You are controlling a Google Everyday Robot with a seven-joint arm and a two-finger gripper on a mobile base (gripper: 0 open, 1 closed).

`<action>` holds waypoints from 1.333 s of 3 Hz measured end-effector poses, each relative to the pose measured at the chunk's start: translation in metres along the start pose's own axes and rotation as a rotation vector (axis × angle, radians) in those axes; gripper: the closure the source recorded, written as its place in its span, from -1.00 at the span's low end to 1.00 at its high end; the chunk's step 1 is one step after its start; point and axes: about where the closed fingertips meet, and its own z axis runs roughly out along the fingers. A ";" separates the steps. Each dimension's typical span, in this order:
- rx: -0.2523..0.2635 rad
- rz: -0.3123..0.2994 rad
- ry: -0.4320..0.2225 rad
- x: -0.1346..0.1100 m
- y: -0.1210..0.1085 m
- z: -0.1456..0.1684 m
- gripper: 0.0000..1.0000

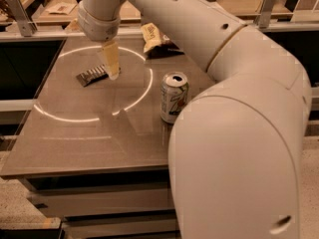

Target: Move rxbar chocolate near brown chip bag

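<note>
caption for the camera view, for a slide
Gripper poised at one end of the rxbar chocolate on the table, brown chip bag partly behind the arm, soda can nearby.

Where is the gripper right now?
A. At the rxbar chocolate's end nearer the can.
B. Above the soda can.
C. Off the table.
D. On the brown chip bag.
A: the gripper hangs at the can-side end of the rxbar chocolate, apart from the soda can and the brown chip bag.
</note>
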 end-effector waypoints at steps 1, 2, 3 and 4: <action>-0.041 0.003 0.051 -0.007 -0.011 0.005 -1.00; -0.095 -0.014 0.097 -0.009 -0.012 0.011 -1.00; -0.155 -0.016 0.136 0.000 -0.004 0.015 -1.00; -0.228 0.036 0.188 0.014 0.001 0.019 -1.00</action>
